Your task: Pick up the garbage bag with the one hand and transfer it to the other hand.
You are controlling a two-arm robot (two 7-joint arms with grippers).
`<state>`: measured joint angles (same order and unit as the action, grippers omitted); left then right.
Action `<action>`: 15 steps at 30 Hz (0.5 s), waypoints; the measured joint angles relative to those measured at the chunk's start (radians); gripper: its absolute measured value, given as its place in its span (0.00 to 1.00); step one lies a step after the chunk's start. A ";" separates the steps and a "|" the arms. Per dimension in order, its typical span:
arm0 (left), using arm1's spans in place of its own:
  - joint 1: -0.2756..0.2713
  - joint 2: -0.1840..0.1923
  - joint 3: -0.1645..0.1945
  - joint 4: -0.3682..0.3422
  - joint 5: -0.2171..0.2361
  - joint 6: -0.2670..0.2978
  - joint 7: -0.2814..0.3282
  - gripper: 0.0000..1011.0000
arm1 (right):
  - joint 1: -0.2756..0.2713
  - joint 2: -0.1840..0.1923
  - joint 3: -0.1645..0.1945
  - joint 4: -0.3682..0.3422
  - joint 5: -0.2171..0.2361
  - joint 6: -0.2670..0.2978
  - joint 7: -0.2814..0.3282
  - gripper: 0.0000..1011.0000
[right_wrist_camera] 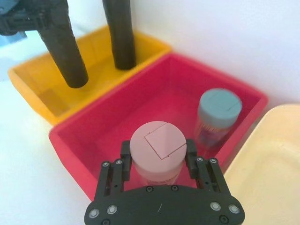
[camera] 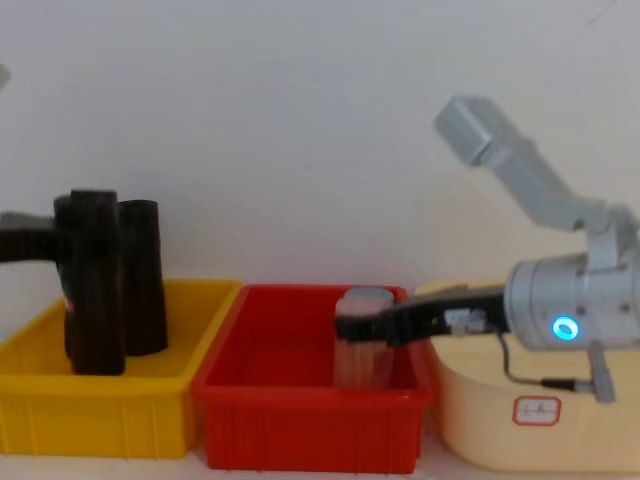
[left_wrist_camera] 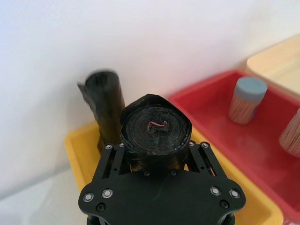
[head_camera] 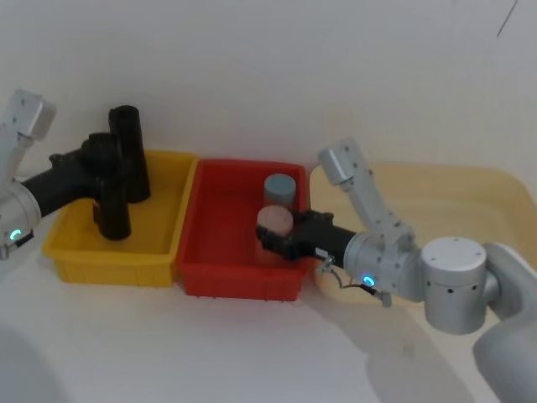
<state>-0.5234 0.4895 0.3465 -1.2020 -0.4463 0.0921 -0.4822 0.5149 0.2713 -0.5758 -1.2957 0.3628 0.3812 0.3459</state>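
At the yellow bin (head_camera: 109, 270), the left gripper (head_camera: 107, 159) is clamping the garbage bag (head_camera: 112, 214), coiled plastic layers showing at its wrist; the right gripper (head_camera: 275, 242) is squeezing a pink-capped cylinder (head_camera: 274, 220)

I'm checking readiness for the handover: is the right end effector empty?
No, the right end effector grips a pink-lidded jar in the red bin.

At the head view's lower right, the right arm (head_camera: 453, 281) is silver-grey with rounded cylindrical joints, a blue glowing ring (head_camera: 367, 280) and a thin cable (head_camera: 336, 283) underneath. The left arm (head_camera: 25, 113), at the left edge, shows a green ring (head_camera: 15, 237). The left gripper (left_wrist_camera: 157, 146) and right gripper (right_wrist_camera: 158, 147) are black, studded with silver screws (right_wrist_camera: 215, 206).
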 joint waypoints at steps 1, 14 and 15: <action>0.001 0.001 -0.002 -0.007 0.000 -0.001 0.001 0.49 | -0.002 0.002 0.003 -0.006 0.001 -0.001 -0.001 0.64; -0.016 -0.001 -0.043 -0.130 -0.022 -0.026 0.002 0.49 | -0.074 0.061 0.117 -0.208 0.033 -0.031 -0.046 0.64; -0.019 -0.003 -0.044 -0.131 -0.025 -0.028 0.000 0.49 | -0.083 0.067 0.135 -0.230 0.035 -0.033 -0.056 0.64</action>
<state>-0.5423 0.4870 0.3028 -1.3334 -0.4717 0.0643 -0.4820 0.4315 0.3379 -0.4411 -1.5254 0.3980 0.3479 0.2901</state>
